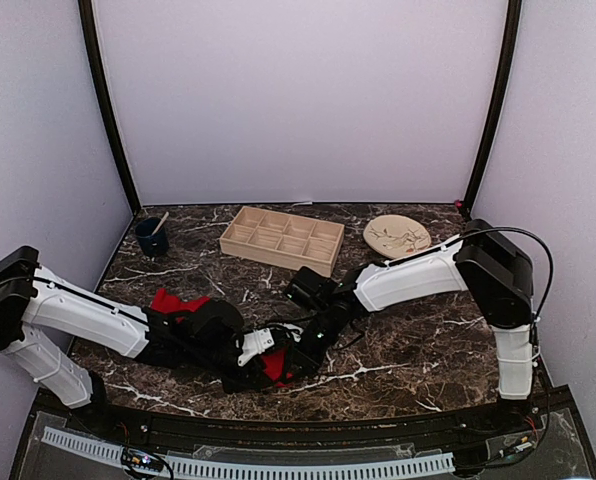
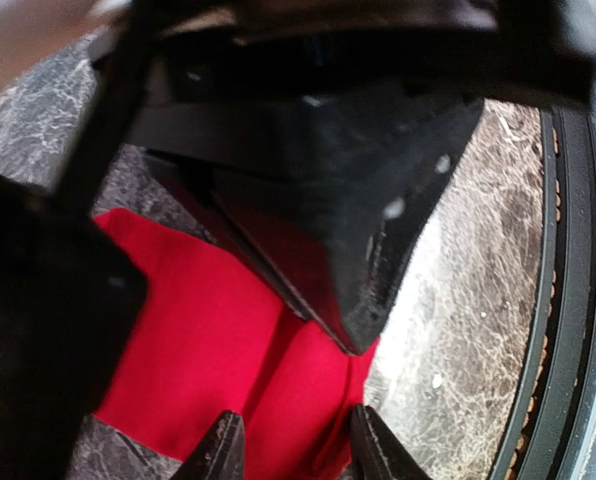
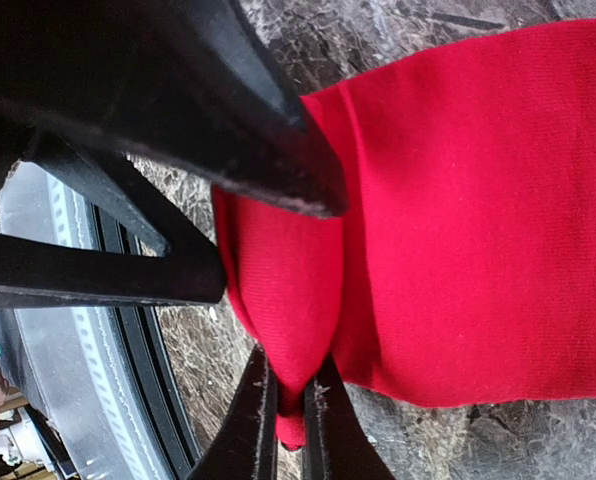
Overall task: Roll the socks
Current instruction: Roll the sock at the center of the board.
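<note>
Reading left to right: your left gripper [image 2: 298,455] has its jaws partly apart, astride a raised ridge of the socks [image 3: 478,200]; whether it actually presses the fabric, you cannot tell. The socks lie on the marble surface [image 1: 408,340], centre-left and close to the front edge, with a second red patch showing further back-left in the top view. Your right gripper [image 3: 290,400] meets them from the right, jaws almost closed, nipping a thin fold at the fabric's edge.
</note>
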You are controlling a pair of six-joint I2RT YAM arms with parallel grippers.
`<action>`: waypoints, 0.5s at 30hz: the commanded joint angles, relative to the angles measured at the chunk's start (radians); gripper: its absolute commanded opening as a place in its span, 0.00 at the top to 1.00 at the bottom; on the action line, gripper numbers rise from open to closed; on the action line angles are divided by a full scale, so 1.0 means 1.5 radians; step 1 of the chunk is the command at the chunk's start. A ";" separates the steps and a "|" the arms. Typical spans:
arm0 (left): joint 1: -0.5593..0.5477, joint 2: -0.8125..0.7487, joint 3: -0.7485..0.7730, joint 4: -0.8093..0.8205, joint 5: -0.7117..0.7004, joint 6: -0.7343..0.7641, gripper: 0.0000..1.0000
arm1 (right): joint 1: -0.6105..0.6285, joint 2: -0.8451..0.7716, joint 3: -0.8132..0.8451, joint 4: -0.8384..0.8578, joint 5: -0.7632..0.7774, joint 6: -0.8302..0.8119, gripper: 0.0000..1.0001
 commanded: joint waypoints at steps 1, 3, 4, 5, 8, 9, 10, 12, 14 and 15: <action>-0.013 0.006 0.013 -0.032 0.012 0.005 0.62 | -0.006 0.015 0.022 -0.008 -0.016 -0.009 1.00; -0.017 0.010 0.013 -0.034 0.004 0.003 0.62 | -0.006 0.017 0.025 -0.010 -0.019 -0.011 1.00; -0.018 0.012 0.013 -0.035 0.001 0.001 0.62 | -0.006 0.018 0.027 -0.011 -0.019 -0.012 1.00; -0.018 0.014 0.014 -0.036 -0.002 0.001 0.62 | -0.006 0.020 0.029 -0.013 -0.019 -0.013 1.00; -0.019 0.024 0.018 -0.039 -0.002 0.002 0.62 | -0.006 0.021 0.031 -0.016 -0.023 -0.014 1.00; -0.019 0.027 0.019 -0.041 -0.003 0.002 0.62 | -0.006 0.022 0.032 -0.017 -0.023 -0.014 1.00; -0.019 0.031 0.021 -0.043 -0.003 0.003 0.63 | -0.006 0.022 0.032 -0.018 -0.023 -0.014 1.00; -0.019 0.037 0.022 -0.045 -0.002 0.004 0.65 | -0.006 0.022 0.032 -0.019 -0.024 -0.015 1.00; -0.019 0.042 0.025 -0.048 -0.003 0.005 0.67 | -0.006 0.022 0.032 -0.019 -0.024 -0.015 1.00; -0.019 0.045 0.025 -0.048 -0.002 0.005 0.67 | -0.006 0.022 0.032 -0.019 -0.025 -0.015 1.00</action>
